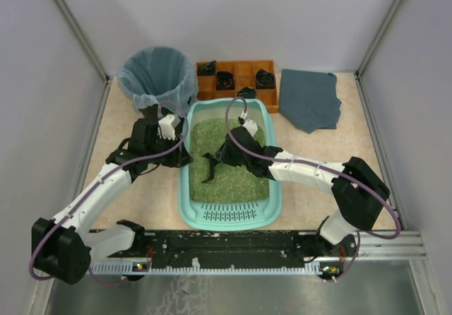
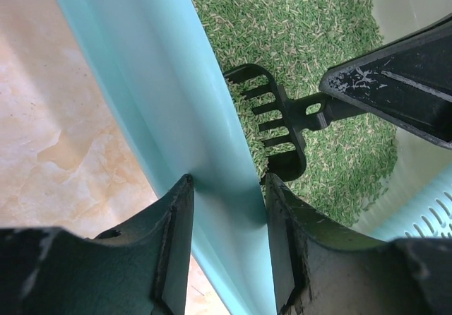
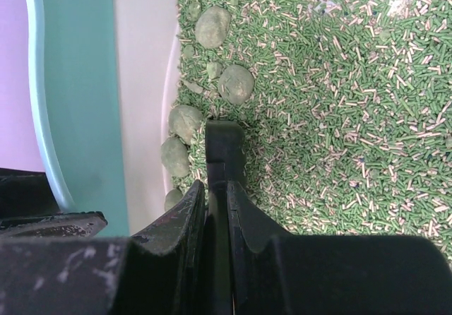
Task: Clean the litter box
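Note:
The light-teal litter box [image 1: 229, 216] lies in the middle of the table, filled with green litter [image 1: 244, 177]. My left gripper [image 2: 227, 182] straddles the box's left rim [image 2: 176, 103], one finger outside and one inside, both pressed against it. My right gripper [image 3: 215, 186] is shut on the handle of a black slotted scoop [image 3: 224, 145], whose head [image 2: 272, 117] rests in the litter by the left wall. Round green clumps [image 3: 236, 83] lie along that wall just ahead of the scoop.
A black bin lined with a blue bag [image 1: 157, 75] stands behind the box's left corner. An orange compartmented tray [image 1: 236, 78] holding dark items sits behind the box. A dark grey cloth [image 1: 309, 99] lies at the back right. Walls enclose the table.

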`<action>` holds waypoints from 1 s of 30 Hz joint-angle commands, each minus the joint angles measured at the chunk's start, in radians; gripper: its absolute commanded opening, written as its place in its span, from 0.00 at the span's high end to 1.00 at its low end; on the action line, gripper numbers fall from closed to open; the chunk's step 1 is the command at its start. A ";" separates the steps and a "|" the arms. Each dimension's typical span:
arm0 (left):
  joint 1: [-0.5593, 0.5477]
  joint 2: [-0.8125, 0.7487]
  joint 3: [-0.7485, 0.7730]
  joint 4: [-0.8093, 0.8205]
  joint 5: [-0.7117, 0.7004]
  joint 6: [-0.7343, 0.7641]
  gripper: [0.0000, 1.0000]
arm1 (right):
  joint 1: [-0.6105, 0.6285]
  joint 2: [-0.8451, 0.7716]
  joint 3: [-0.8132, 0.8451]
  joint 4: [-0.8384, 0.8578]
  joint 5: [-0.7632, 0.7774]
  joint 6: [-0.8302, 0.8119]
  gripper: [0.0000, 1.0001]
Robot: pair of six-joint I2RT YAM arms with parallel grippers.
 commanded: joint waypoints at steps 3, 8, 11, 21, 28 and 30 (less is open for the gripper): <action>-0.005 -0.023 -0.046 -0.020 -0.056 0.042 0.55 | 0.004 -0.023 -0.119 0.165 -0.133 0.090 1.00; -0.011 -0.072 -0.061 0.002 -0.059 0.037 0.52 | -0.069 -0.085 -0.195 0.281 -0.155 0.128 1.00; -0.014 -0.084 -0.061 0.004 -0.059 0.037 0.50 | -0.095 -0.104 -0.190 0.291 -0.152 0.119 1.00; -0.020 -0.098 -0.058 0.008 -0.073 0.032 0.37 | -0.156 -0.191 -0.220 0.304 -0.146 0.113 1.00; -0.020 -0.165 -0.075 0.027 -0.121 0.027 0.32 | -0.203 -0.272 -0.265 0.300 -0.171 0.109 1.00; -0.020 -0.178 -0.078 0.032 -0.130 0.023 0.31 | -0.216 -0.289 -0.265 0.287 -0.188 0.082 1.00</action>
